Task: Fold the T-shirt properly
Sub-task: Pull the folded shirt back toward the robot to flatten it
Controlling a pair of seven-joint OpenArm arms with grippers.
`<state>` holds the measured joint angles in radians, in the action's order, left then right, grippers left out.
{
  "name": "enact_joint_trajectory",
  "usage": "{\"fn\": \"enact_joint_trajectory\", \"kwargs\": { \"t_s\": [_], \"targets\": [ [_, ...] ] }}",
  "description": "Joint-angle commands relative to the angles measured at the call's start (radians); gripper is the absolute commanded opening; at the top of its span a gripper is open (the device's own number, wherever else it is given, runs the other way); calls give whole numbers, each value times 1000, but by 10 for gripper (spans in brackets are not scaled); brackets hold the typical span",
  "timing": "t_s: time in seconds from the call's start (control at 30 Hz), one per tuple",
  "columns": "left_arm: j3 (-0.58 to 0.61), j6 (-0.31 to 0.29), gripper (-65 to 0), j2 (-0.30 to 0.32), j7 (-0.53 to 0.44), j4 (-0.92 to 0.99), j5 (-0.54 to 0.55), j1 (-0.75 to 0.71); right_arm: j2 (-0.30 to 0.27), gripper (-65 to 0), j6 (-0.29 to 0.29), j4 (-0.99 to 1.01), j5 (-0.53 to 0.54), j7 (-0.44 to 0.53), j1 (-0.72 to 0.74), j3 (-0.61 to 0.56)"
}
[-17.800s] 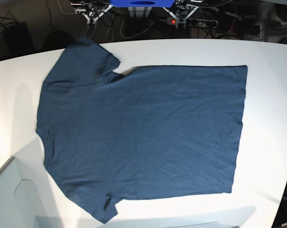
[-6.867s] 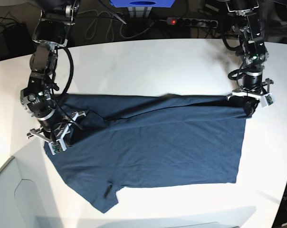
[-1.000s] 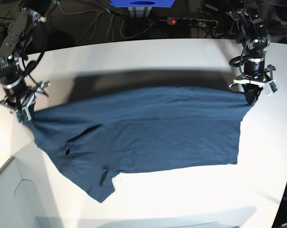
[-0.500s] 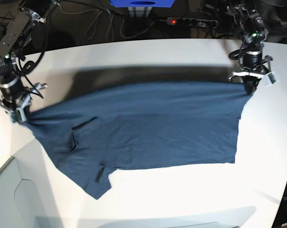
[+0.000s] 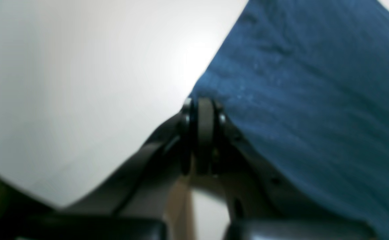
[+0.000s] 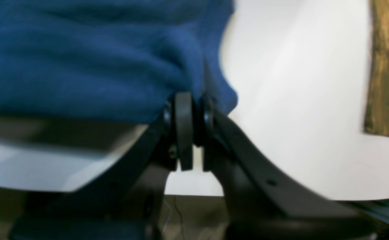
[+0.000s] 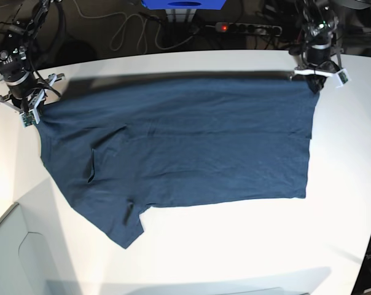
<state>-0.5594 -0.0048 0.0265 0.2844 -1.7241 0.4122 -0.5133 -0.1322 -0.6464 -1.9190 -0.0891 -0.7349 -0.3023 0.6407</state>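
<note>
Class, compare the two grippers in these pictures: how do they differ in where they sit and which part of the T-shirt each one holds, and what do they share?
The left gripper sits at the base view's top right, pinching a corner of the T-shirt at its straight hem end. The right gripper sits at that view's far left, lower in the picture, pinching the edge at the shoulder end. Shared: both are shut on the cloth, stretching its far edge between them.

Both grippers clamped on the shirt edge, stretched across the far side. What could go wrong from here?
1. The right gripper holds only a small bunch of the dark navy-blue cotton T-shirt; tension may pull it free.
2. The left gripper pinches just the corner; same slip risk.
3. A sleeve lies tucked over the body; the crease may get folded in.
</note>
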Motion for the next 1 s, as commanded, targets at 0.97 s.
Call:
{"fn": "enact_joint_trajectory", "kwargs": {
  "t_s": [0.97],
  "targets": [
    [-14,2,-650,16,-20,-32,1,-146,-20,-649,-11,72,1,22,-163,5]
  ]
}}
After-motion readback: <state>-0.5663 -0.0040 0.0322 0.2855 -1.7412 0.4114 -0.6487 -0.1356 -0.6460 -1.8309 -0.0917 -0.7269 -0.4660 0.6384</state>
